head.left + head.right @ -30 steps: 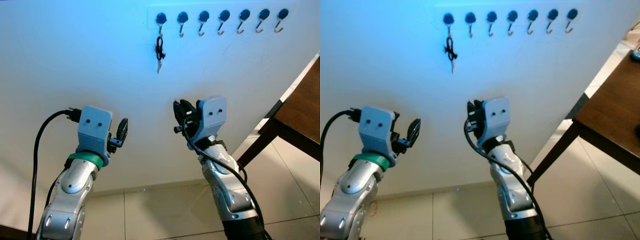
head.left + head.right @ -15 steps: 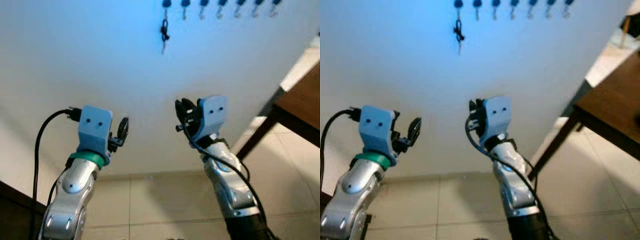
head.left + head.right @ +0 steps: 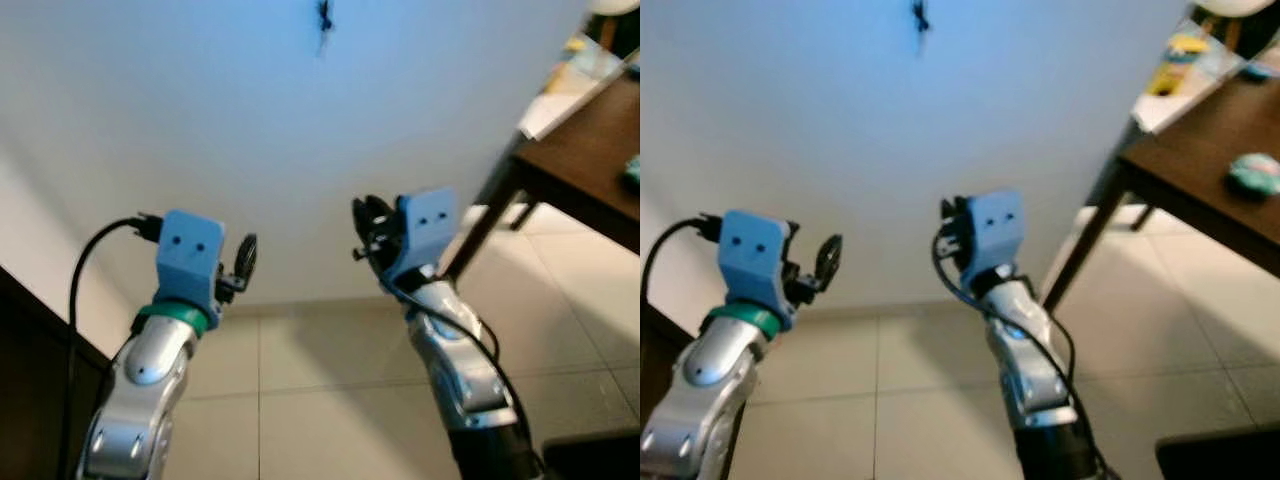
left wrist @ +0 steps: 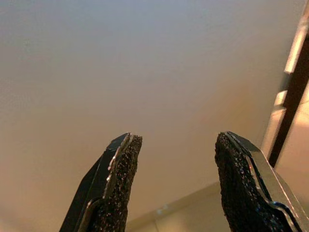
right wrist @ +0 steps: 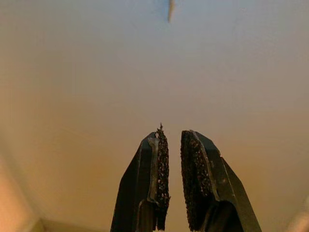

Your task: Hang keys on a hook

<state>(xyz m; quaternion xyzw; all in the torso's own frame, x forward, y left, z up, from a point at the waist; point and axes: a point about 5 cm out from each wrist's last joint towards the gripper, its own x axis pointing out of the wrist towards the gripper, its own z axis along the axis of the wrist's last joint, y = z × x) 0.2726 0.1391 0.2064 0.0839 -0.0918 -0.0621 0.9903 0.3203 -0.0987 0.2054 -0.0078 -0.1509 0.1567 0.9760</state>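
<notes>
camera dropped; keys [image 3: 323,15] above right gripper [image 3: 368,232].

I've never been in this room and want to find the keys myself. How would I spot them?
Look at the big pale wall facing the robot, left of the dark wooden table. High up, well above the two raised grippers, the keys hang as a small dark bunch. They are the one dark mark on that plain stretch of wall.

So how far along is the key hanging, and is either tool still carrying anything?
It looks done: the keys hang high on the white wall, though their hook is cut off at the frame's top. Nothing is in hand: the left tool is open and empty, and the right tool is nearly shut with nothing between its fingers. Both sit away from the wall. Nothing visible remains.
</notes>
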